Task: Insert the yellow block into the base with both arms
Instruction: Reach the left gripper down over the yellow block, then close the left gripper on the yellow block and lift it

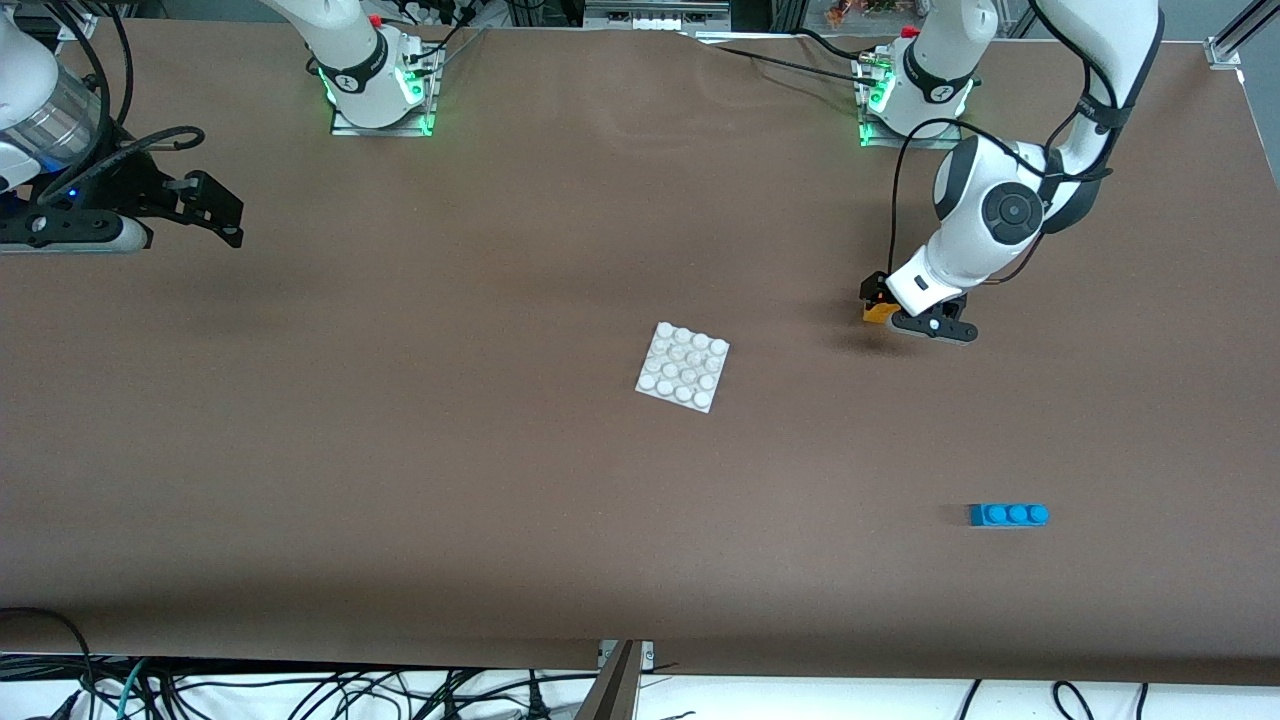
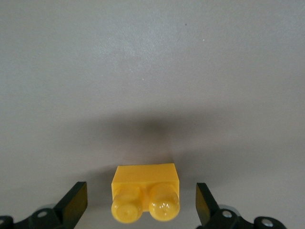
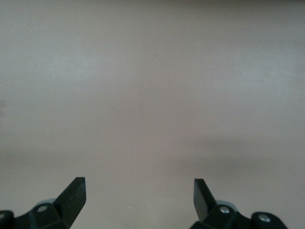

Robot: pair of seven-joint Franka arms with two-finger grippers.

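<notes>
Yellow block point(image 2: 145, 192) between the left gripper's point(image 2: 142, 202) spread fingers, seemingly untouched; right gripper point(image 3: 139, 200) idle, fingers spread

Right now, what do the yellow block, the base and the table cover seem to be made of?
The yellow block looks like glossy moulded plastic: its two studs catch bright highlights. The base seems matte white plastic, with evenly moulded round studs and little shine. The table cover looks like a brown sheet, perhaps paper or fabric: it is dull, with faint ripples; which one I cannot tell.
</notes>
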